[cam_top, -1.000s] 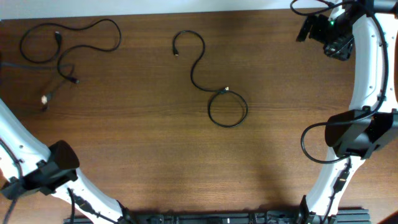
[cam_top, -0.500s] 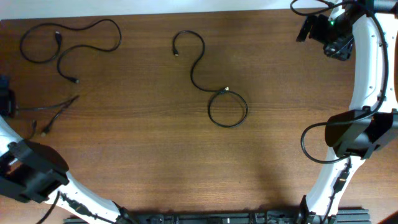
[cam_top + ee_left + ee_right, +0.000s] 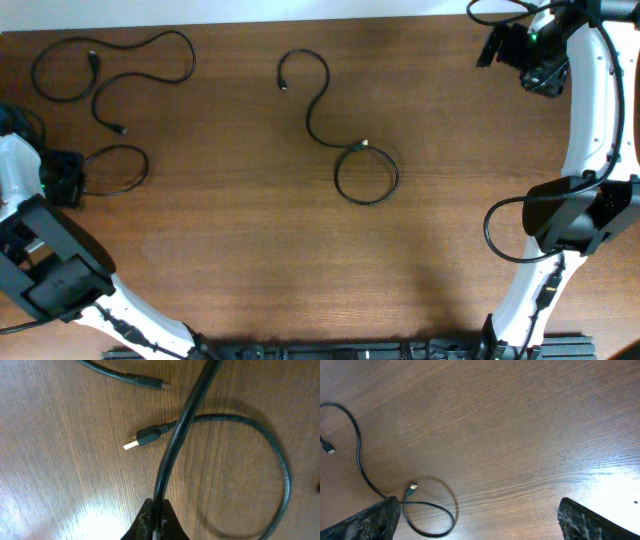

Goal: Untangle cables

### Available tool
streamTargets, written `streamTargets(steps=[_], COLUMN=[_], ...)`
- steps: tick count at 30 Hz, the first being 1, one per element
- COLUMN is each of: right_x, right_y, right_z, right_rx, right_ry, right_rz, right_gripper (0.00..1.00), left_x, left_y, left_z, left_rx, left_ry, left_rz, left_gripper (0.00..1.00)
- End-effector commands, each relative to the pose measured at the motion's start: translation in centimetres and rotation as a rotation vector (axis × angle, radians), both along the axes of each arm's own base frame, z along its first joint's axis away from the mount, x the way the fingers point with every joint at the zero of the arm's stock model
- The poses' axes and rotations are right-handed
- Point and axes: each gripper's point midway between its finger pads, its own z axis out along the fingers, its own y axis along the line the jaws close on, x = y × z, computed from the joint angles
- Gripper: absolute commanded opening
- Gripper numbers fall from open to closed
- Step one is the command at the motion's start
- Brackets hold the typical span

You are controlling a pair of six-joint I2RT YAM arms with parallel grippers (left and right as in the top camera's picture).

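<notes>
Bearings: clock face laid on the overhead view, 12 at the upper edge.

Worktop (image 3: 220, 260): brown wood grain. It carries three black cables, none touching another.

Left tool (image 3: 156, 519): at the 9 o'clock edge of the worktop. Its fingertips are pressed together on the held cable, and no gap shows between them in the left wrist view.

Held cable (image 3: 146, 166): runs from the left tool toward 3 o'clock, rounds into a flat loop and returns toward the tool. In the left wrist view, one strand rises from the fingertips and crosses above the loop, which lies on the worktop.

Loop plug (image 3: 137, 440): silver-tipped and flat on the worktop, at the end of the loop strand. It lies just past the point where the raised strand crosses over.

Far cable (image 3: 191, 58): at 10 o'clock, lying in open curves. One end points toward the held cable's loop, near it but apart.

Mid cable (image 3: 308, 112): from 12 o'clock to centre. An S-curve runs from a small plug down to a closed ring, and the second plug rests on the ring's 12 o'clock rim. The cable is well apart from both tools and from the other cables.

Right tool (image 3: 477, 507): at the 1 o'clock corner, raised off the worktop. Its fingers are spread wide with nothing between them.
</notes>
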Motion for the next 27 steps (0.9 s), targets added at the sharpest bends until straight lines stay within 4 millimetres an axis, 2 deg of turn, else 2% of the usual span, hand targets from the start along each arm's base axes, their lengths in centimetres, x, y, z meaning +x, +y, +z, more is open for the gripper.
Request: streamTargets(steps=[1,5,8,15,19,22,25,26,27], right_x=[-0.1,-0.1,-0.1,-0.1,-0.1,-0.1,-0.1,-0.1,-0.1], right_y=[-0.3,-0.3,-0.3,-0.3,-0.3,-0.3,-0.3,-0.3,-0.3], right_z=[-0.1,-0.1,-0.1,-0.1,-0.1,-0.1,-0.1,-0.1,-0.1], right_rx=[-0.014,-0.014,-0.014,-0.014,-0.014,-0.014,-0.014,-0.014,-0.014], right_ry=[0.004,0.004,0.004,0.004,0.004,0.004,0.004,0.004,0.004], right_rz=[0.004,0.004,0.004,0.004,0.004,0.004,0.004,0.004,0.004], right_gripper=[0.98,0.98,0.98,0.98,0.98,0.98,0.99,0.98,0.98], left_x=[0.1,0.5,2.3,4.8,3.0,2.3,1.8,1.4,1.0], left_y=[-1.7,-2.1,-2.7,-4.8,-2.8,-2.9,-3.0,-2.8,-2.6], left_z=[-0.8,-0.8,-1.0,-1.2,-1.1,-1.2,-1.3,-1.3,-1.3], left_rx=[-0.053,-0.042,0.002,0.054,0.142,0.127,0.114,0.112,0.115], left_ry=[-0.002,0.004,-0.010,-0.026,0.093,0.119,0.134,0.142,0.156], left_rz=[-0.129,-0.204,-0.405,-0.566,-0.541,-0.538,-0.532,-0.518,-0.497], left_gripper=[0.00,0.00,0.00,0.00,0.00,0.00,0.09,0.09,0.05])
